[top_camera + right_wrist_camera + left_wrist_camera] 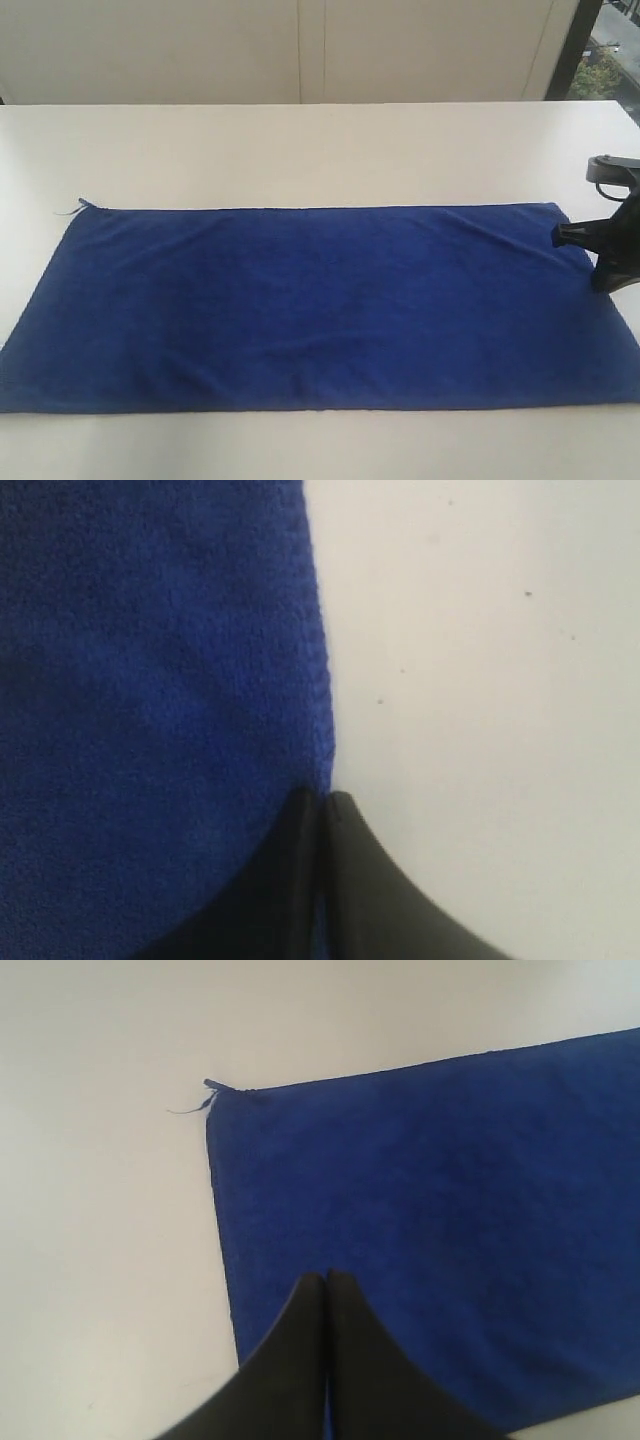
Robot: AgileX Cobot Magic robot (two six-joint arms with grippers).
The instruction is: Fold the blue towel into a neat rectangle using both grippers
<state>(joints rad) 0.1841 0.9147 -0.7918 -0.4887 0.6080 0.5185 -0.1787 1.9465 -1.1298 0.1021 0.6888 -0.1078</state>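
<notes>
Blue towel (300, 300) — flat on white worktop (300, 150); right gripper (322, 798) pinches its edge, left gripper (325, 1278) pressed together.

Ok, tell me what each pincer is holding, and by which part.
Right pincer is shut on the blue towel, pinching its right short edge near the middle. Left pincer is shut above the towel, holding nothing.

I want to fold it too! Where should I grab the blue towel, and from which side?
Pinch the blue towel at the corners of one short hem, coming in from that end, low over the table. It lies flat, so only the thin edges give anything to pinch; the middle would likely bunch.
</notes>
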